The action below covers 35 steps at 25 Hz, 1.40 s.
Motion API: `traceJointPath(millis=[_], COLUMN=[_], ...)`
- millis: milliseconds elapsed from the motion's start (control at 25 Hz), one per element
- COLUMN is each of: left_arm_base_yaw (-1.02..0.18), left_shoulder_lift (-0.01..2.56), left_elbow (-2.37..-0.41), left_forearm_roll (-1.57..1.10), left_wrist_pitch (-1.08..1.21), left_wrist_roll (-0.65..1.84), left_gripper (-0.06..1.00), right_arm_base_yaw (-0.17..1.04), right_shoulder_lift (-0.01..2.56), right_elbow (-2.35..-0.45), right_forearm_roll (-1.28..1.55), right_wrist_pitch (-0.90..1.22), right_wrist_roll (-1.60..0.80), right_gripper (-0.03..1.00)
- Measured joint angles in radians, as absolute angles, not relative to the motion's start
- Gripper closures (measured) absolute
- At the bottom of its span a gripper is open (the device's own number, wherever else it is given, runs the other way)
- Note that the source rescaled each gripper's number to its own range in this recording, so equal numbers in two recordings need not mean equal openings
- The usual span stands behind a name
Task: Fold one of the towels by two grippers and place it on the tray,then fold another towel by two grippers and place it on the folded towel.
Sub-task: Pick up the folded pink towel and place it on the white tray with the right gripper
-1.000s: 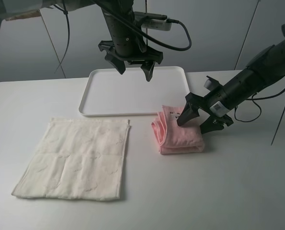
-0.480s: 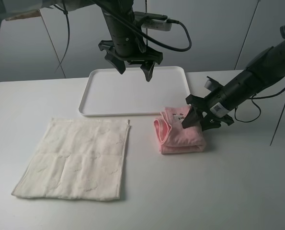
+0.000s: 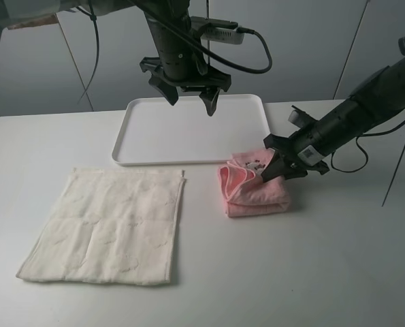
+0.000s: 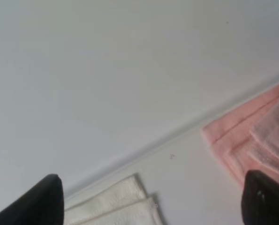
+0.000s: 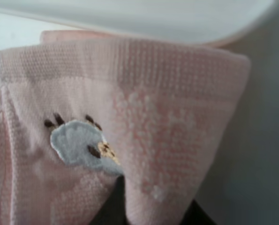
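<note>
Just beside the tray: a pinch on the pink towel

The folded pink towel (image 3: pixel 251 194) lies on the white surface (image 3: pixel 304 272), just off the near right corner of the tray (image 3: pixel 154 139). The right end effector (image 3: pixel 271 172) pinches a raised ridge of cloth at the towel's far right edge. The left end effector (image 3: pixel 190 103) hangs above the tray, fingers spread wide. The cream towel (image 3: pixel 110 225) lies flat, well apart to the left.

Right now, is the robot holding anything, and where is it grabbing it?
The right gripper pinches the folded pink towel by a fold at its end nearest that arm. The left gripper holds nothing.
</note>
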State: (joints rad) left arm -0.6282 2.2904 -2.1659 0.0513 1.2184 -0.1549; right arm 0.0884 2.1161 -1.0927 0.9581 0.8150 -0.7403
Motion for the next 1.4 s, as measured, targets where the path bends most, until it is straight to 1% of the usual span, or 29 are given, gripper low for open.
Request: traceJointPath(millis=[320, 640, 720, 880, 1040, 1200, 1400], left_arm_base_yaw=[-0.628, -0.622, -0.605, -0.544, -0.465, -0.397, -0.343], left_shoulder_lift=[2.268, 2.124, 2.08, 2.018, 2.003, 2.003, 2.003], left_elbow=[-2.166, -2.19, -2.204, -2.214, -2.214, -2.214, -2.214], left_forearm_roll=[0.051, 0.102, 0.102, 0.108, 0.089, 0.054, 0.03], left_wrist_pitch=[1.218, 1.222, 1.222, 1.222, 1.222, 1.222, 1.222], left_wrist_roll=[-0.102, -0.077, -0.059, -0.045, -0.023, 0.0, 0.017], left_gripper=[-0.03, -0.03, -0.03, -0.03, -0.03, -0.03, -0.03], right_arm_base_yaw=[0.088, 0.088, 0.088, 0.096, 0.154, 0.22, 0.228], right_shoulder_lift=[2.112, 1.992, 1.975, 1.971, 1.992, 2.093, 2.273], right_elbow=[-1.093, -1.095, -1.13, -1.261, -1.434, -1.626, -1.85], right_forearm_roll=[1.12, 1.285, 1.317, 1.349, 1.329, 1.312, 1.294], right_wrist_pitch=[0.917, 1.071, 1.124, 1.192, 1.189, 1.196, 1.202], right_wrist_roll=[-0.828, -0.886, -0.89, -0.862, -0.785, -0.693, -0.62], right_gripper=[0.83, 0.83, 0.83, 0.83, 0.83, 0.83, 0.83])
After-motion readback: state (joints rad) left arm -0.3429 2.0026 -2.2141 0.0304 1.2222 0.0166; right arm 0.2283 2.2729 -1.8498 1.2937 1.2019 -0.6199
